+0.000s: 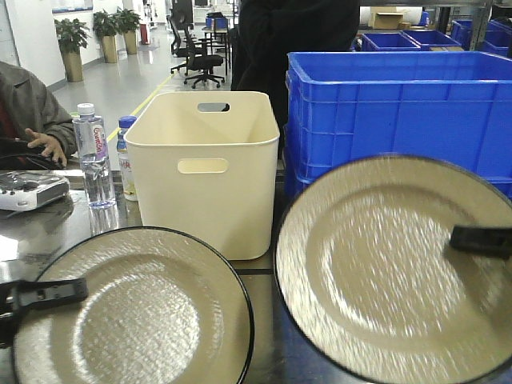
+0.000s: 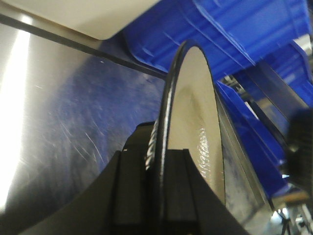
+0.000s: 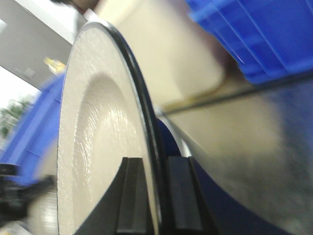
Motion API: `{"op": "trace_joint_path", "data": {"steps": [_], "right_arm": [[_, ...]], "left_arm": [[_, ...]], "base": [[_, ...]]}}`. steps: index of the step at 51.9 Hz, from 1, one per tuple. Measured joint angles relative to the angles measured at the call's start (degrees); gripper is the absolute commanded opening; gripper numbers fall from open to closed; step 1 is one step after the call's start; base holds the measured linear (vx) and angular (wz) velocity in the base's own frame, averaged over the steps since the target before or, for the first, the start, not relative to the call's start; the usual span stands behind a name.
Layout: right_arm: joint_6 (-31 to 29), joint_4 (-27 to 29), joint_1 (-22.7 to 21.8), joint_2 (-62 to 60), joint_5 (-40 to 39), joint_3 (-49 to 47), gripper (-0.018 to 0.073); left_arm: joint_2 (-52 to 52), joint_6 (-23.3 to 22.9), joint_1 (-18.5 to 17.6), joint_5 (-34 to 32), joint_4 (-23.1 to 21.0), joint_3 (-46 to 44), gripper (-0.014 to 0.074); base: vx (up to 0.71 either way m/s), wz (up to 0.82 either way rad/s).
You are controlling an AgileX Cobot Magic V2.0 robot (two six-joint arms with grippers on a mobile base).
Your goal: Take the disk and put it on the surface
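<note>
Left hand (image 1: 68, 290) and right hand (image 1: 472, 240) each clamp a plate by its rim.
The left plate (image 1: 152, 312) is low at the front left of the table (image 1: 264, 344); the right plate (image 1: 376, 264) is tilted and blurred at the front right, before the blue crates (image 1: 400, 104). A cream bin (image 1: 204, 184) stands behind, between them.

Pretty much all you get here is the disk (image 3: 98, 147) edge-on: cream face with a textured well and a thin black rim. The right end effector (image 3: 155, 161) has that rim pinched between its two black fingers (image 3: 129, 196). Behind it are a blurry cream bin (image 3: 166, 58), a blue crate (image 3: 264, 34) top right and the shiny worktop (image 3: 264, 161) below.
</note>
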Motion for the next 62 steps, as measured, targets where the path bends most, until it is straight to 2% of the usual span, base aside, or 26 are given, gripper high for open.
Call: {"op": "trace_joint_path", "data": {"steps": [5, 13, 24, 33, 43, 48, 55, 62], "right_arm": [[-1.19, 3.27, 0.00, 0.00, -0.17, 0.00, -0.0009], [-2.40, 4.33, 0.00, 0.00, -0.48, 0.00, -0.0009], [-3.50, 4.33, 0.00, 0.00, -0.48, 0.00, -0.0009], [-3.55, 4.33, 0.00, 0.00, -0.48, 0.00, -0.0009], [-3.55, 4.33, 0.00, 0.00, -0.42, 0.00, -0.0009], [-3.61, 4.33, 0.00, 0.00, -0.37, 0.00, -0.0009], [-3.61, 4.38, 0.00, 0.00, -0.31, 0.00, -0.0009], [-3.61, 4.38, 0.00, 0.00, -0.31, 0.00, -0.0009]], "left_arm": [[4.46, 2.10, -4.57, -3.67, -3.75, -0.74, -0.0002], [10.36, 4.01, -11.68, -8.19, -5.09, -4.15, -0.0002], [17.34, 6.09, -17.55, -12.08, -5.93, -7.54, 0.0038], [20.81, 8.20, -19.14, -12.38, -7.73, -8.34, 0.0171], [23.05, 8.50, -19.14, -12.07, -8.72, -8.36, 0.0401], [23.53, 10.20, -19.14, -12.01, -8.78, -8.36, 0.0512], [23.60, 14.14, -19.14, -12.15, -8.78, -8.36, 0.0591], [23.60, 16.83, -19.14, -13.93, -8.78, -8.36, 0.0594]], "base": [[0.00, 0.00], [0.00, 0.00], [0.00, 0.00], [0.00, 0.00], [0.00, 0.00], [0.00, 0.00], [0.00, 0.00], [0.00, 0.00]]}}
